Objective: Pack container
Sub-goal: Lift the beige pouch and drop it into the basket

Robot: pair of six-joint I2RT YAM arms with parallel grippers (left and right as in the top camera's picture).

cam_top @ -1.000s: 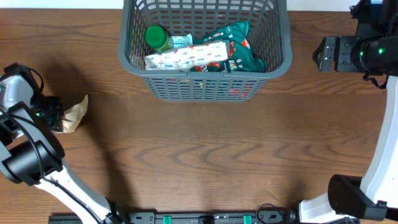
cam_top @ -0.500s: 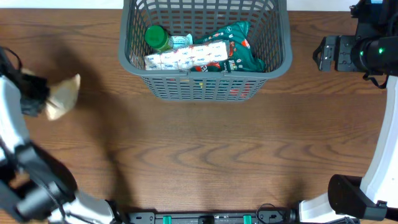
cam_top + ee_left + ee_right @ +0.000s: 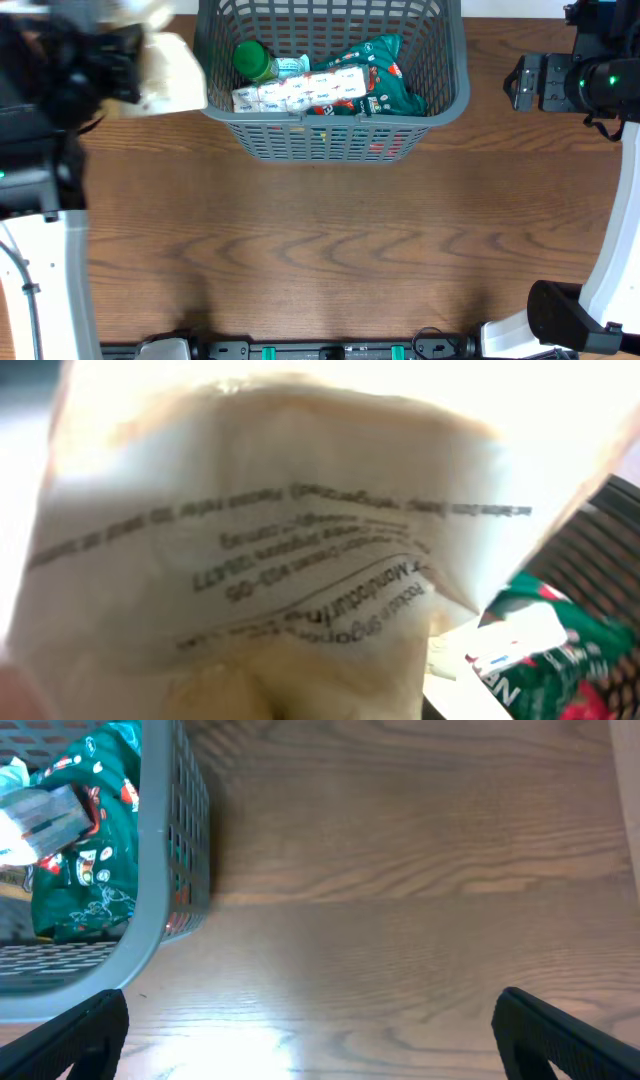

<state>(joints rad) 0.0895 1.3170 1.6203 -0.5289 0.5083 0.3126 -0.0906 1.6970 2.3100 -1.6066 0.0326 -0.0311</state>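
Along the far side of the wooden tabletop (image 3: 320, 260), the dark grey slotted basket (image 3: 330, 140) already holds three things. A green-capped bottle (image 3: 253, 60) stands at its left end, a white printed carton pack (image 3: 300, 93) lies across the middle, and a green snack bag (image 3: 388, 82) sits on the right, touching the carton. Just outside the basket's left wall, raised off the tabletop, the left end effector (image 3: 125, 62) carries a pale cream packet (image 3: 172, 75). The packet fills the left wrist view and hides the fingers, but they appear clamped on it. It is not yet over the rim, so what seems left is to bring it across and release it inside. No other loose item shows on the tabletop, so this is probably the last piece. The right end effector (image 3: 315, 1040) hangs to the basket's right, fingers spread wide, holding nothing.
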